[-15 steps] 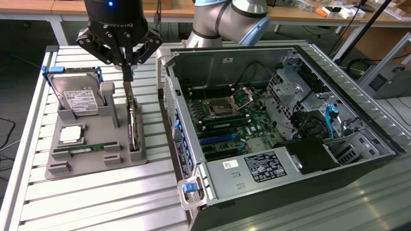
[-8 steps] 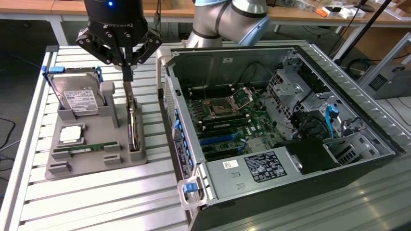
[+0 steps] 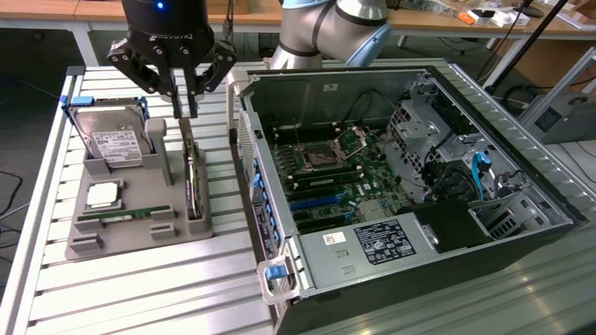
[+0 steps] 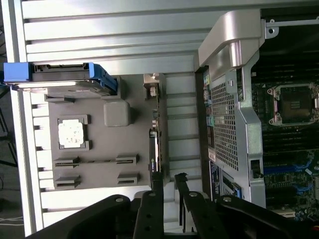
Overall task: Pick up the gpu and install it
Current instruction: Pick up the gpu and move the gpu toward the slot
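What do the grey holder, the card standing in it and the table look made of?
Grey holder: matte, even grey with moulded-looking slots, probably plastic.
Card: thin dark board standing on edge, likely a circuit-board laminate; I can't tell more from this angle.
Table: pale ribbed slats with a dull metallic sheen, apparently aluminium.

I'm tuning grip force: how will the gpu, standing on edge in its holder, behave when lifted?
The gpu is a thin flat board, so it is probably stiff and light. It stands on edge in slots of the grey holder, so a tilted pull may bind it. Resting on so narrow an edge, it would likely tip if set down unsupported.
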Controlling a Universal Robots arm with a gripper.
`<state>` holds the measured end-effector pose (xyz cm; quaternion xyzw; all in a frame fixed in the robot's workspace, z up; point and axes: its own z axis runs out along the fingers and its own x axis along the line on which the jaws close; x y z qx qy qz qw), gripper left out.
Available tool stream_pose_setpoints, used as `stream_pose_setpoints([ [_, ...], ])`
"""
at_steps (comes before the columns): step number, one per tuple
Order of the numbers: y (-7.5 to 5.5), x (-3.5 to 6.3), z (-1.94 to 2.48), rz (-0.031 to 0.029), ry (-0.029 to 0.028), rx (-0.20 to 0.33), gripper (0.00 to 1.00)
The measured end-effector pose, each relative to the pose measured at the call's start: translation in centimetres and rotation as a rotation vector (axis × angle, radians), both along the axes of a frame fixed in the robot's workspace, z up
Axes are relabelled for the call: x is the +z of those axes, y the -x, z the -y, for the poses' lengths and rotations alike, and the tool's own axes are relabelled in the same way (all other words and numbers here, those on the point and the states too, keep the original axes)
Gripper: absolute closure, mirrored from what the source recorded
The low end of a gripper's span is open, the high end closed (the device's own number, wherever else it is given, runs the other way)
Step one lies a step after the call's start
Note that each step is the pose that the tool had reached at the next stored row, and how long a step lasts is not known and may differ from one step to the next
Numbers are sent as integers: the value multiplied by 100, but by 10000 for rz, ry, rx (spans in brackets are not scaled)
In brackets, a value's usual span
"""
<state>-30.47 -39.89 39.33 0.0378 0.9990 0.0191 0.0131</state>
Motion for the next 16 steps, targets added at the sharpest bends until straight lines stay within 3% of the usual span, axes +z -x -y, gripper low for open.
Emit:
stream_pose_setpoints([
  [6, 0, 0, 0, 0, 0, 0, 52],
  [16, -1, -14, 0, 1, 6, 0, 52],
])
